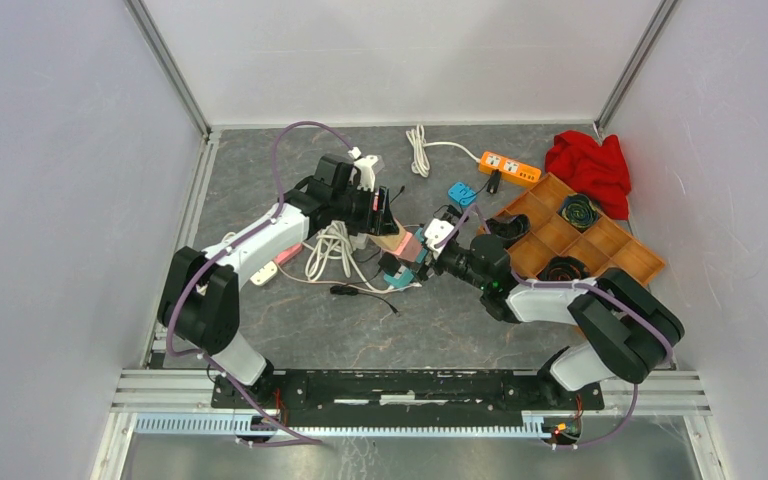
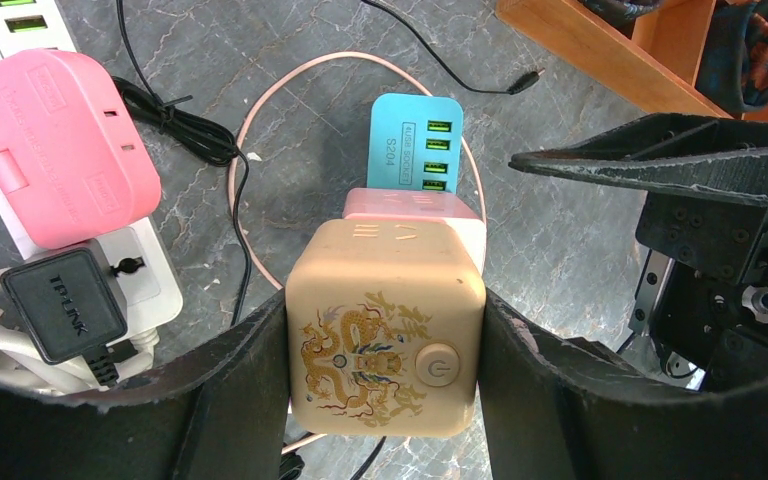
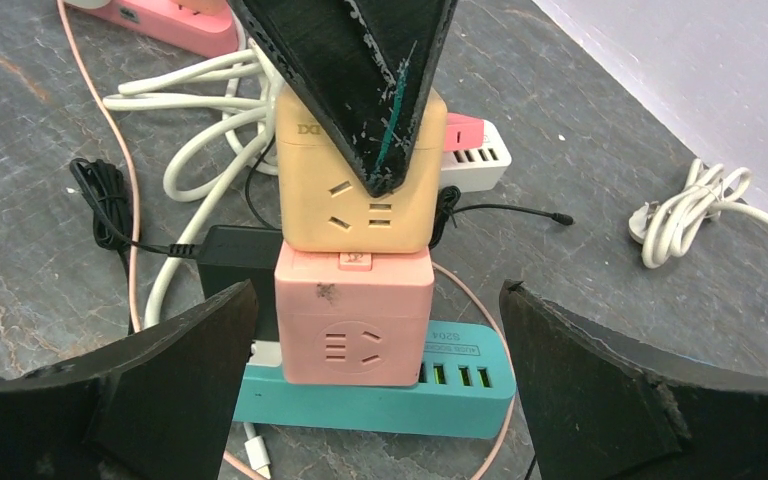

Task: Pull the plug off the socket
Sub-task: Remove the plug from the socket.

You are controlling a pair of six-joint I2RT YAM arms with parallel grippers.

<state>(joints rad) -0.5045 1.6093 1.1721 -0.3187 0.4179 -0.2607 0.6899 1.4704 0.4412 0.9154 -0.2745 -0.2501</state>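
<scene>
Clenched on the beige cube with left fingers, near the middle of the table; joined there to pink cube, then teal strip. Spread wide either side of the pink cube with right fingers, not touching.

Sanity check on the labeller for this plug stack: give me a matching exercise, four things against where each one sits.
Things:
1. beige cube
2. pink cube
3. teal strip
4. red cloth

Places:
A. at the end of the stack, against the pink piece
B. clamped between the left jaws
C. beyond the wooden tray, far right corner
D. in the middle of the stack

Pairs: 1-B, 2-D, 3-A, 4-C
</scene>
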